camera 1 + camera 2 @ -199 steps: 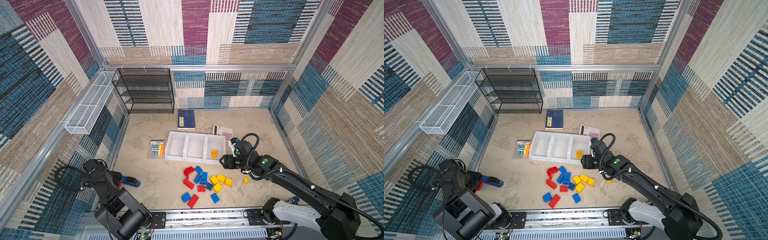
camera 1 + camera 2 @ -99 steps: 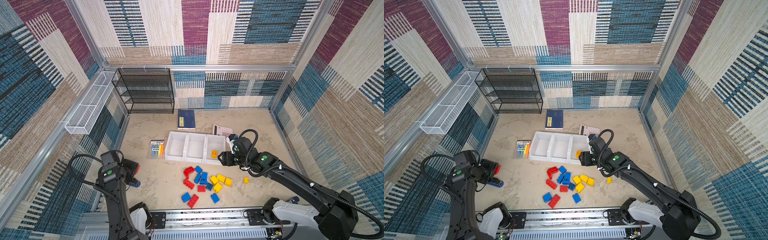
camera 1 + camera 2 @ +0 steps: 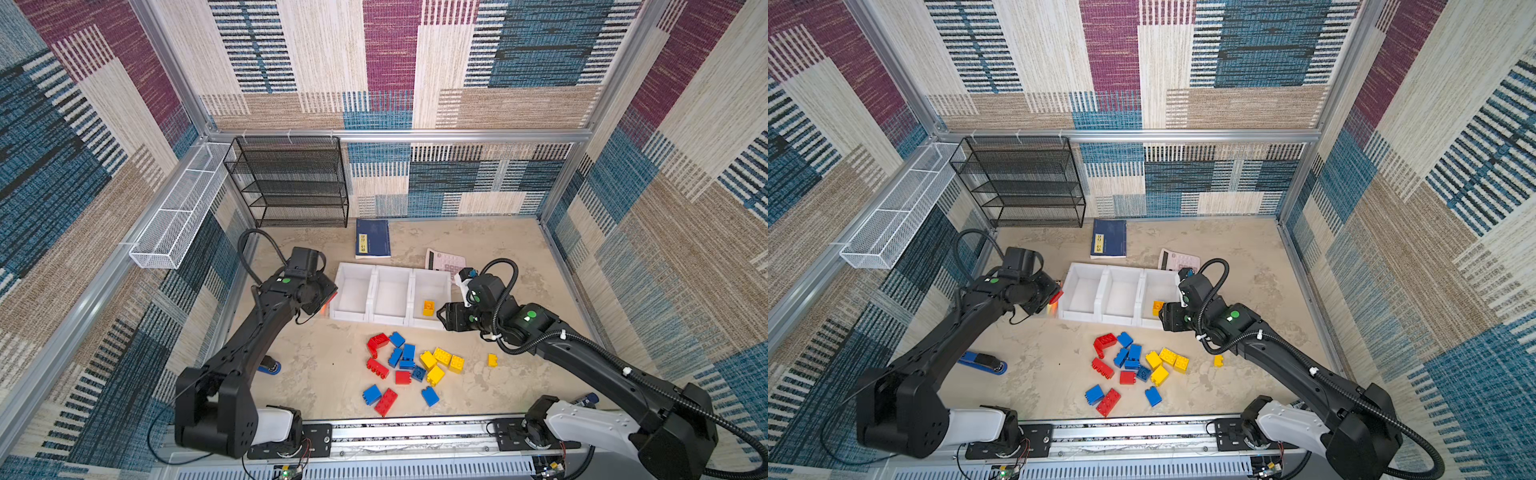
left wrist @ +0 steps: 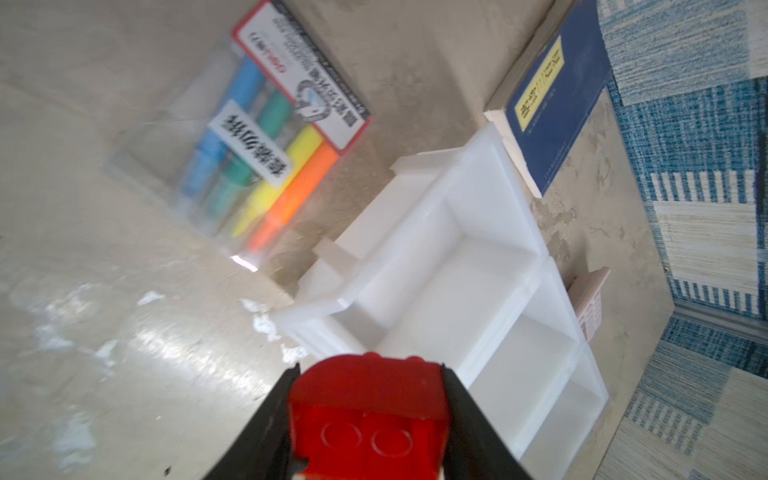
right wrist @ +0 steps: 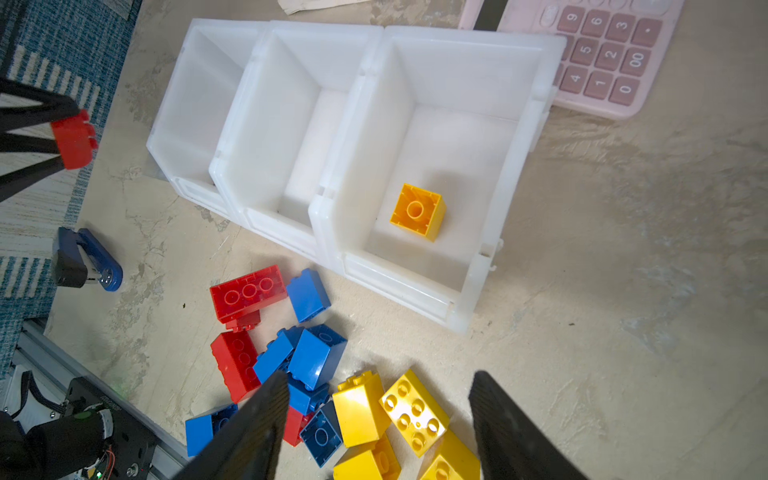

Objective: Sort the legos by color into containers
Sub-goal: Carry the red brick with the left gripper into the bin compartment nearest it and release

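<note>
We are clamping red lego (image 4: 365, 415) in left end effector (image 4: 369, 374), beside containers (image 5: 399, 286) | right end effector (image 5: 378, 382) gaping, empty, over legos (image 3: 409, 357) on bench (image 3: 324, 374) | judging them light, stiff, slick — taking flat sides.

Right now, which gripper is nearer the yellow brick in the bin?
Right. The right gripper hovers close to the yellow brick; the left gripper, holding a red brick, is by the farthest bin.

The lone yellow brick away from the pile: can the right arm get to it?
Probably yes. The small yellow brick lies by itself near the right gripper, whose jaws are open and empty; nothing stands between them.
</note>
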You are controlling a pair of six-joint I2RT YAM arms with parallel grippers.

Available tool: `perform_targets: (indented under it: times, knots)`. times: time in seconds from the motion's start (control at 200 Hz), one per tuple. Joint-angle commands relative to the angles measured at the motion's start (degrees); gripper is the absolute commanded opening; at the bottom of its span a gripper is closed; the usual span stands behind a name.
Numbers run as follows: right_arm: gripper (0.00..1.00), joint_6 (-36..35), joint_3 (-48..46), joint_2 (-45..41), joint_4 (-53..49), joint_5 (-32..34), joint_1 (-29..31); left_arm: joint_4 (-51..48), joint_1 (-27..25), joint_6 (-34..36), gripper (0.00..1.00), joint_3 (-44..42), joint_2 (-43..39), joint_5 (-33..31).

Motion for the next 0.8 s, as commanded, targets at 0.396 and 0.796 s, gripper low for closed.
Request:
perform_targets:
  times: [0.396, 0.796]
  knots:
    - [0.72, 2.66, -0.69, -0.52, -0.59, 2.08, 0.08, 7.37, -3.36, 5.61, 0.55, 8.86, 16.04, -0.28]
    - [0.73, 2.96, -0.41, 0.00, -0.63, 1.74, 0.10, 5.99, -5.89, 8.46, 0.57, 10.13, 15.32, -1.78]
